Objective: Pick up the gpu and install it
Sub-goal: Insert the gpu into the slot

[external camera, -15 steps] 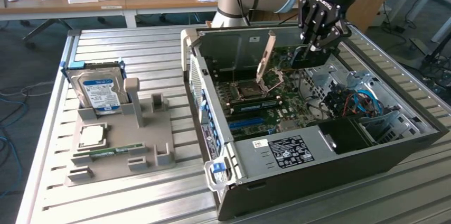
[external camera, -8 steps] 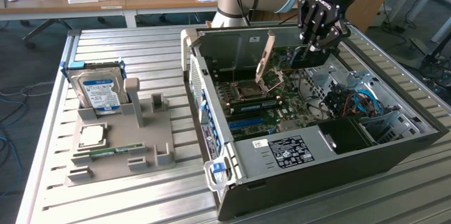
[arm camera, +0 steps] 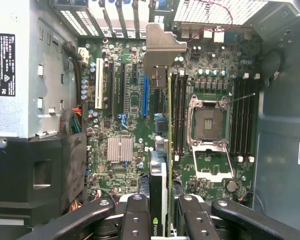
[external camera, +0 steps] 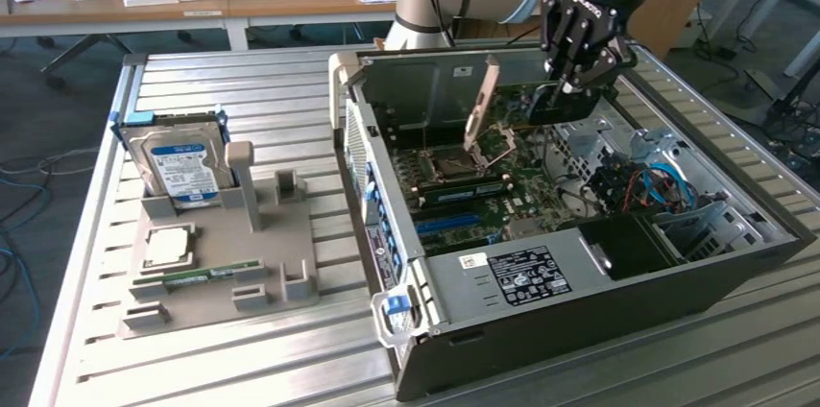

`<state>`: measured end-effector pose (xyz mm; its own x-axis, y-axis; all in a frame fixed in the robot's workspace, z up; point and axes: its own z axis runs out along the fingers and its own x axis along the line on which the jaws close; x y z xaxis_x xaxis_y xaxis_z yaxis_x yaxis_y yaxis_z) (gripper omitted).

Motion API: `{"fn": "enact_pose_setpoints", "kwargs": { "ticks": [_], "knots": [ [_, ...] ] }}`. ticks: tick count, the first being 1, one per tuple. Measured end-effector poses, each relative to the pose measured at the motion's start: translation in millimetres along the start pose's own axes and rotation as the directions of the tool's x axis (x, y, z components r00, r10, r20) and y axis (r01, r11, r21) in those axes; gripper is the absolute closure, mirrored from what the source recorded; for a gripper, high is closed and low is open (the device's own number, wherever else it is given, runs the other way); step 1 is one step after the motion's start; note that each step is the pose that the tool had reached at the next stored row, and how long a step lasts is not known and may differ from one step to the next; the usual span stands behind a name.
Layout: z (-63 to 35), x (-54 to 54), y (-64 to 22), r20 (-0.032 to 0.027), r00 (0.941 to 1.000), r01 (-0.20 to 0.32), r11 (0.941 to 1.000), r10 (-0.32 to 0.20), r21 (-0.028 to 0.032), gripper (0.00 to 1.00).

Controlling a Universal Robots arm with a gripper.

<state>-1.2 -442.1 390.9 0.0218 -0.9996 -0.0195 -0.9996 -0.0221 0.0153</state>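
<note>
The exterior view looks down at a slant across the tabletop, well back from the tool, taking in the whole open case. The wrist view sits just behind the tool, facing straight down, close over the motherboard. Both views share the motherboard and the gpu.

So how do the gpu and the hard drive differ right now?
The gpu is thin, dark, clamped in the gripper over the open case; the hard drive is thick, blue-labelled, standing in the grey holder outside it. Both are on edge, not flat.
</note>
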Motion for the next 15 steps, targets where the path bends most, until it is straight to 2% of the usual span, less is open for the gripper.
{"fn": "enact_pose_setpoints", "kwargs": {
  "ticks": [3, 15],
  "knots": [
    [0.0, -0.1, 2.5, -0.0001, 1.0000, 0.000, 1.0000, 0.000, 0.0000, 0.74],
    [0.1, -0.1, 3.9, 0.0000, 1.0000, 0.000, 1.0000, 0.000, 0.0000, 0.74]
  ]
}}
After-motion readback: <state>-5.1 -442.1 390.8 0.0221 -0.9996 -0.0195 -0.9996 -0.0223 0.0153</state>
